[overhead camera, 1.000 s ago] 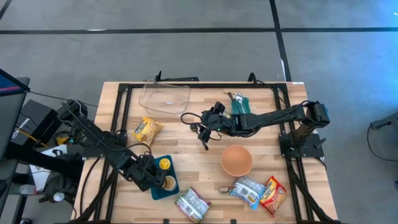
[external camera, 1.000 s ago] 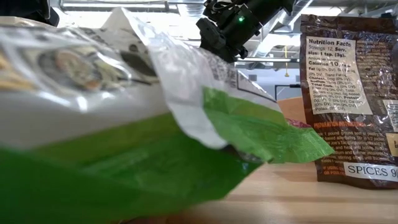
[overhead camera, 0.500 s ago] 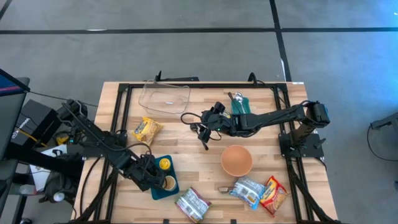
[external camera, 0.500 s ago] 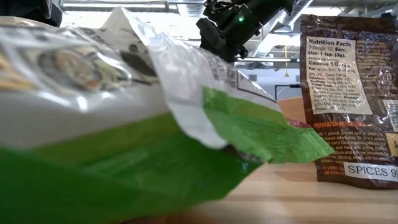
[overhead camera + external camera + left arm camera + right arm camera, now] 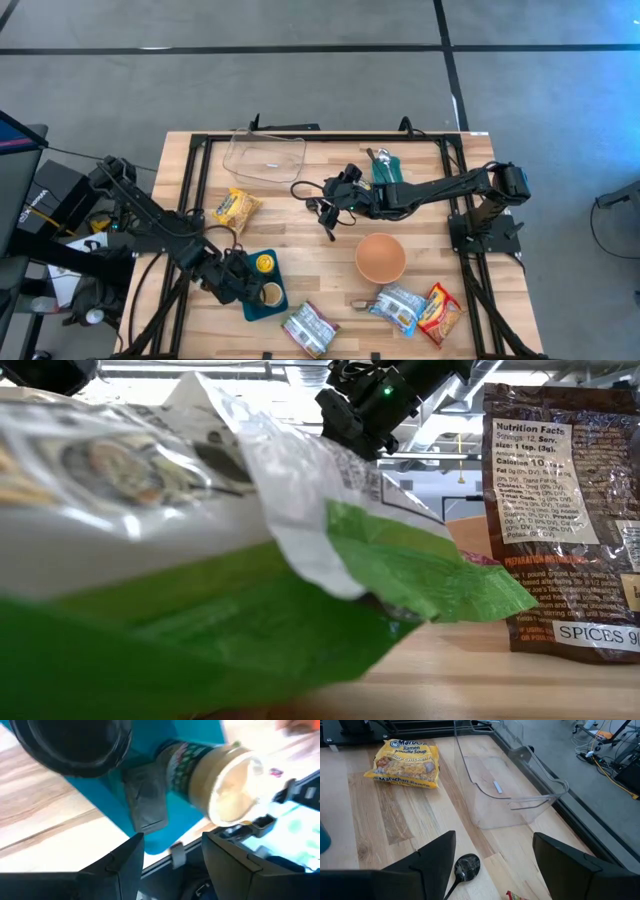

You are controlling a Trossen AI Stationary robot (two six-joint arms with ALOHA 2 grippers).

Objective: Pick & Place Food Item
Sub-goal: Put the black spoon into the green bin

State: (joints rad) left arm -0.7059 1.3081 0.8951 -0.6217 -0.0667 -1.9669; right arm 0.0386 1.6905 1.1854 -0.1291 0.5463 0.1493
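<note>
A teal tray lies near the table's front left. On it are a jar with a tan lid, also seen from above, and a dark round cup. My left gripper hangs open just short of the jar, on its left-edge side, with nothing between its fingers. My right gripper hangs open over the table's middle, above a black spoon. A yellow ramen packet lies flat left of centre.
A clear plastic container stands at the far side, an orange bowl right of centre. Several food packets lie along the front edge. In the low view a green and white packet and a brown spice packet fill the front.
My left arm has barely moved. The jar stays on the tray. My right arm has kept still.
</note>
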